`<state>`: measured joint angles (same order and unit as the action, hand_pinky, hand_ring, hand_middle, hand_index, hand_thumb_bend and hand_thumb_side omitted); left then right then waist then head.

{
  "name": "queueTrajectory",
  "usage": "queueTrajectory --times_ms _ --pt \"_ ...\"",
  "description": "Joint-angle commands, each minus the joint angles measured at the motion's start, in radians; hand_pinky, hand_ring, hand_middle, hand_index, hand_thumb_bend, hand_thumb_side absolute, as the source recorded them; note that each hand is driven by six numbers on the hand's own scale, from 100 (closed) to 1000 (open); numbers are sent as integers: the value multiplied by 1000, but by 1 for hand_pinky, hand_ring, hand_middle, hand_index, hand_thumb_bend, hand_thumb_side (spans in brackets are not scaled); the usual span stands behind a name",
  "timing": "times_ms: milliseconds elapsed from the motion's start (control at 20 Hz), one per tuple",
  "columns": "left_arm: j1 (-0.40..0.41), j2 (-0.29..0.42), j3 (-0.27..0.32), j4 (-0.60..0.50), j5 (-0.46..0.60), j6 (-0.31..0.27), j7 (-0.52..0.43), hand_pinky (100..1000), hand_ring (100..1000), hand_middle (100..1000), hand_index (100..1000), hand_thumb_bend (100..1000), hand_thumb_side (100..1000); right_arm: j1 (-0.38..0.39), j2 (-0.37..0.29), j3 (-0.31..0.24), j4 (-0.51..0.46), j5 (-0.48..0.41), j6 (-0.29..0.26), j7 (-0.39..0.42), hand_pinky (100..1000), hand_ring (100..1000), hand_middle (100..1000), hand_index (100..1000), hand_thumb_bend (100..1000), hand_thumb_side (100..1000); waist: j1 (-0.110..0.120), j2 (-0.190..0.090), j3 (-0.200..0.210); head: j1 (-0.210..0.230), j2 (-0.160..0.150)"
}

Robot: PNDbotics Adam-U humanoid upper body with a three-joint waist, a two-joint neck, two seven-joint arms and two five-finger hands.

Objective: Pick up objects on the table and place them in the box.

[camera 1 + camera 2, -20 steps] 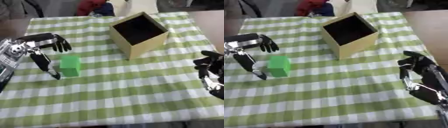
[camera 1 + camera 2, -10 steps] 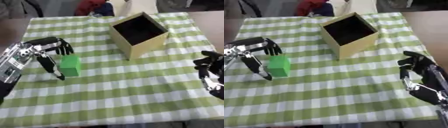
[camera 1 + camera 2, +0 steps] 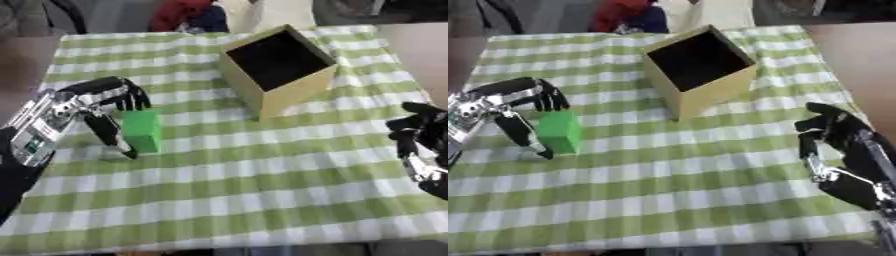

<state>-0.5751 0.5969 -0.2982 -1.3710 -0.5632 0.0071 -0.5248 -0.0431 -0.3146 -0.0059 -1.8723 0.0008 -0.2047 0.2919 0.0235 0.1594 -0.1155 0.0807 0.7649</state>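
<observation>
Left eye view: the left hand (image 3: 92, 107) sits near the table's (image 3: 262, 185) left edge, fingers curled over the top of the green block (image 3: 142, 131) and thumb down along its left side, closing round it; the block stands on the checked cloth. The open tan box (image 3: 278, 70) stands toward the far edge, well apart from the block.

Right eye view: the right hand (image 3: 842, 150) rests at the right edge, fingers relaxed and slightly spread, holding nothing.
</observation>
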Motion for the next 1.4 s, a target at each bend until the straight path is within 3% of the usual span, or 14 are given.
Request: queueTrajectory --times_ms 50,200,650,850,900,950,1100,1400 --pt "-23 9 4 12 -10 2 14 630 591 558 724 873 100 -4 -18 -4 -14 -4 -4 3 710 775 615 885 100 218 -1 -14 -1 3 5" --pt "-26 5 2 28 -18 3 17 610 554 517 695 860 100 -5 -18 -4 -13 -4 -3 3 710 775 614 885 100 218 0 -13 -2 3 5" --pt "-28 7 19 15 0 46 115 526 391 318 530 694 100 -4 -18 -4 -12 -3 -2 2 710 775 614 885 100 220 2 -15 -3 2 5" --pt "-44 12 32 -26 19 60 144 517 372 296 513 684 100 -3 -17 -3 -11 -4 -2 3 710 775 614 885 100 223 2 -17 -4 2 5" --pt "-52 13 34 -39 27 63 147 514 370 293 511 635 100 -3 -17 -3 -11 -4 -1 3 710 775 614 885 100 222 3 -18 -4 2 5" --pt "-61 14 35 -51 35 66 148 513 369 291 511 678 100 -3 -17 -2 -11 -4 -1 4 710 775 614 885 100 222 3 -18 -4 2 5" --pt "-103 9 32 -75 46 72 151 513 369 291 511 680 100 -3 -17 1 -10 -6 -1 7 710 775 614 885 100 223 2 -20 -7 2 5" --pt "-232 -68 19 -35 9 71 172 515 370 290 512 680 100 -7 -13 13 -10 -13 -2 19 710 775 614 885 100 223 -5 -21 -20 9 5"
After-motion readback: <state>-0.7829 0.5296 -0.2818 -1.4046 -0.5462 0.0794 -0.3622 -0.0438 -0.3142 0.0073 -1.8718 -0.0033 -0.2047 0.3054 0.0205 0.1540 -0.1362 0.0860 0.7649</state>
